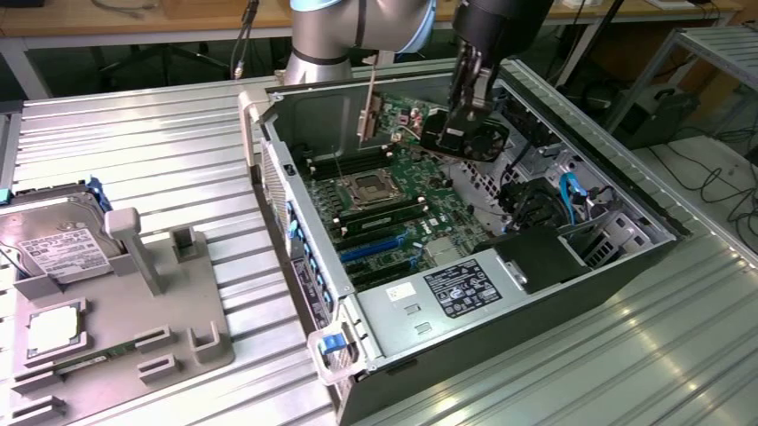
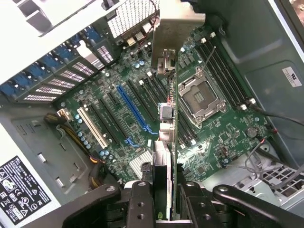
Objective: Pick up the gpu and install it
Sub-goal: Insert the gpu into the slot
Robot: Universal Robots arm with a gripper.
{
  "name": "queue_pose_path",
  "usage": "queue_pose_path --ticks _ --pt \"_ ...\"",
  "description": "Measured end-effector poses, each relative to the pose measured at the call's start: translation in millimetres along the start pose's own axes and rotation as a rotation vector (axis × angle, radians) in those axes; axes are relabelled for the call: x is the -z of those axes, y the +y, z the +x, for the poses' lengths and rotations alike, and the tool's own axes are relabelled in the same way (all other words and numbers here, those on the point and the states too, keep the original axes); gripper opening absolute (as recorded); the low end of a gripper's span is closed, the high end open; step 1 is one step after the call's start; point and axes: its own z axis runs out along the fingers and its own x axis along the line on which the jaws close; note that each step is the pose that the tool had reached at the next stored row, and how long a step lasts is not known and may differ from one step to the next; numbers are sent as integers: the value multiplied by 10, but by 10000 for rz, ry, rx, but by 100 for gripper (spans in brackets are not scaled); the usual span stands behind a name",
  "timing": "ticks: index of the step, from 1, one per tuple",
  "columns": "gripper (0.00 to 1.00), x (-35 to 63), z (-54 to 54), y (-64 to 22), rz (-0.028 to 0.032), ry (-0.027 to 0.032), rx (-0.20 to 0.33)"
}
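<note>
Green circuit board & pale metal bracket: that's the gpu (image 1: 474, 142) (image 2: 167, 114). It is held on edge above the open computer case (image 1: 311, 120), over the far half of it. The gripper (image 1: 456, 115) (image 2: 165, 204) has its two black fingers (image 2: 142, 206) pinched narrow on the card's end opposite the bracket, one on each face. So it's gripping the gpu, which hangs w/ clear air betw. it & the parts below.

Inside the case, lying flat on its floor, is the main board (image 1: 391, 204) (image 2: 228, 128). It carries a bare square chip socket (image 1: 365, 188) (image 2: 199, 95) approx. mid-board, rows of black slots either side of it, & a long blue slot (image 2: 135, 109) next to a white one (image 2: 92, 126). In the wrist view the card's edge runs at a slant to those slots.

At the case's near end sits a grey power box (image 1: 403, 315) w/ a black label. Blue cables (image 1: 569, 191) loop in the bay on the case's side toward the ext. view's right.

Outside the case, toward the ext. view's left, a grey moulded tray (image 1: 177, 311) rests on the ribbed metal table (image 1: 154, 151). In the tray are a silver hard drive (image 1: 53, 240) propped at a slant, a square chip (image 1: 53, 330) in a pocket, & a narrow memory stick (image 1: 89, 364) nearest the tray's front.
</note>
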Motion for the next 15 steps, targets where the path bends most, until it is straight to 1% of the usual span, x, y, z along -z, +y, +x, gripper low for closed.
queue_pose_path --ticks 8,15 --pt "27 1 1 0 -22 16 646" --pt "27 0 1 -1 -37 25 1091"
